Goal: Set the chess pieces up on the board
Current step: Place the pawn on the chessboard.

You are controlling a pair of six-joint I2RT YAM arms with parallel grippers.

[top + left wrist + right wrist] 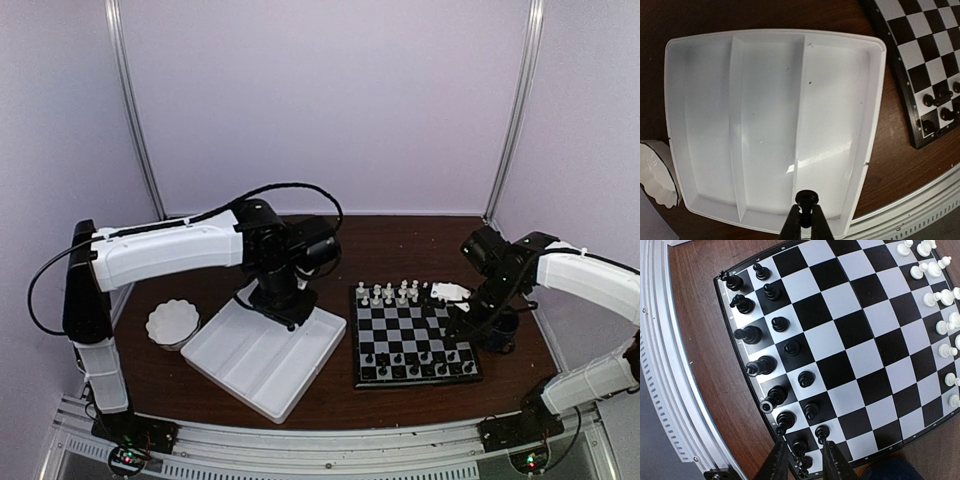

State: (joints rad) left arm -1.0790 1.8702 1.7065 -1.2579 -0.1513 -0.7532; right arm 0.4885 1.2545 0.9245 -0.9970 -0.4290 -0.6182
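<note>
The board [415,335] lies right of centre, with white chessmen [390,293] along its far rows and black chessmen [415,362] along its near rows. My left gripper [806,220] is shut on a black chess piece [806,197] and holds it above the white divided tray [765,100]. In the top view the left gripper [287,303] hangs over the tray's far side. My right gripper [804,462] is open and empty above the board's near right corner [790,440], with black pieces [800,446] showing between its fingers. In the top view the right gripper [478,335] is at the board's right edge.
The tray [265,355] shows no pieces in its compartments. A white scalloped bowl [172,323] stands left of it and also shows in the left wrist view [655,175]. A dark blue object [885,472] sits just off the board's right edge. The metal rail [300,445] runs along the near table edge.
</note>
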